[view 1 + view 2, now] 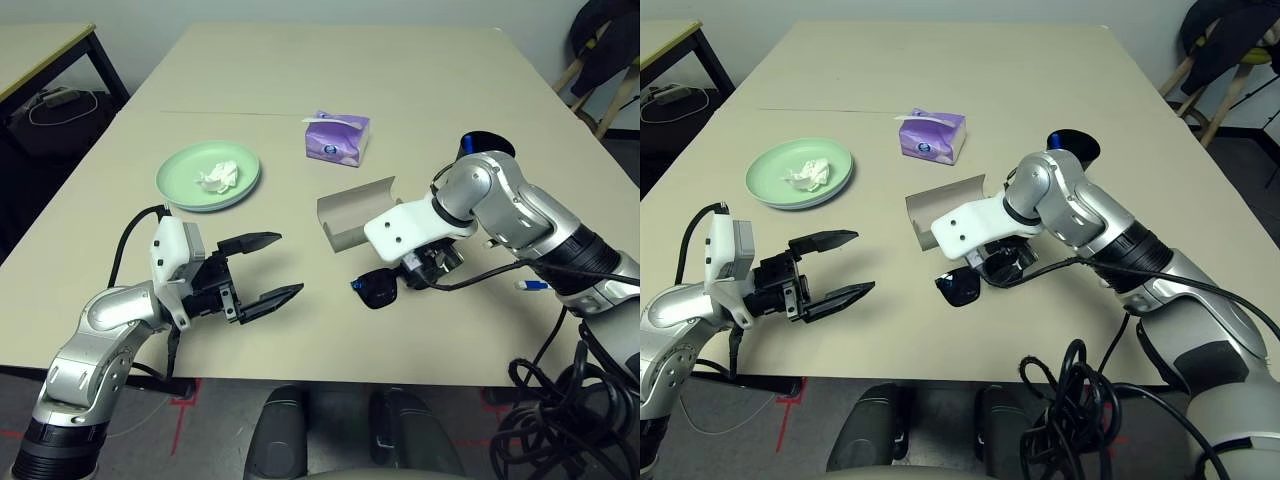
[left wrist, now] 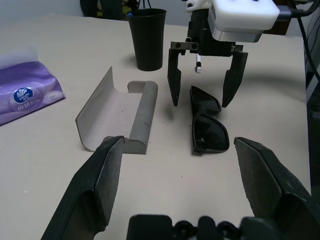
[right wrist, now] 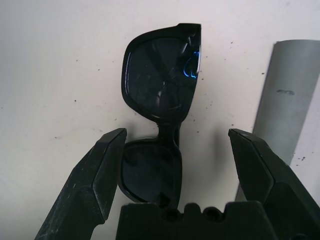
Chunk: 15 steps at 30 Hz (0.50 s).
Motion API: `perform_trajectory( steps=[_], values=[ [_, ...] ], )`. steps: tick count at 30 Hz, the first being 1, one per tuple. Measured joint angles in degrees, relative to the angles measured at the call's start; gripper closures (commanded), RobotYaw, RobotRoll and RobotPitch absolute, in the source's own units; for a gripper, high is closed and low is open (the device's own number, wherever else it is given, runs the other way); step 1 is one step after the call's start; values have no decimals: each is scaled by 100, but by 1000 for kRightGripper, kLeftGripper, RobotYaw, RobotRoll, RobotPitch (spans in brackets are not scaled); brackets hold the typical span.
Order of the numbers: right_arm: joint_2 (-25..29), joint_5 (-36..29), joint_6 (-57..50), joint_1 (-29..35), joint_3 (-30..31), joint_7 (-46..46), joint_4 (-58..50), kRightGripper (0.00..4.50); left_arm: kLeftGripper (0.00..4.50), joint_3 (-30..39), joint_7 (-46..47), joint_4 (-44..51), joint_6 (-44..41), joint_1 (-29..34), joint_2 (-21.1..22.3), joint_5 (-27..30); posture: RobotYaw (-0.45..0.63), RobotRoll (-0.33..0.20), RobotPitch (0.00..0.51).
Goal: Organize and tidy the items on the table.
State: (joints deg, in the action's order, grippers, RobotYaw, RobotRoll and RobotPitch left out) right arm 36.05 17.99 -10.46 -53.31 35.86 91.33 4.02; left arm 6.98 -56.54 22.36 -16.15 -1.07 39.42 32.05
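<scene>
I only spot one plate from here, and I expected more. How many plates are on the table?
2: the pale green plate, stacked on a bluish one, sits on the table ahead of the left gripper, holding a crumpled white tissue. Another could lie outside the camera's view.

The right end effector [image 3: 175,145] hangs spread wide over the black sunglasses [image 3: 161,107] on the beige surface [image 3: 60,65], grey glasses case [image 3: 285,100] beside.

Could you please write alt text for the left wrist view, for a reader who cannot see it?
The right gripper hangs open above black sunglasses lying on the beige table, one finger on each side. Beside them lies an open grey case, with a black cup behind and a purple tissue box off to one side. The left gripper is open in the foreground.
</scene>
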Motion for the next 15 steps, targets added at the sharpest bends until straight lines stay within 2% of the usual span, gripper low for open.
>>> perform_trajectory(
  steps=[15],
  values=[
    [17, 464, -652, 332, 0, -118, -676, 0, 47, -41, -4, -12, 70, 30, -25, -31, 207, 0, 112]
  ],
)
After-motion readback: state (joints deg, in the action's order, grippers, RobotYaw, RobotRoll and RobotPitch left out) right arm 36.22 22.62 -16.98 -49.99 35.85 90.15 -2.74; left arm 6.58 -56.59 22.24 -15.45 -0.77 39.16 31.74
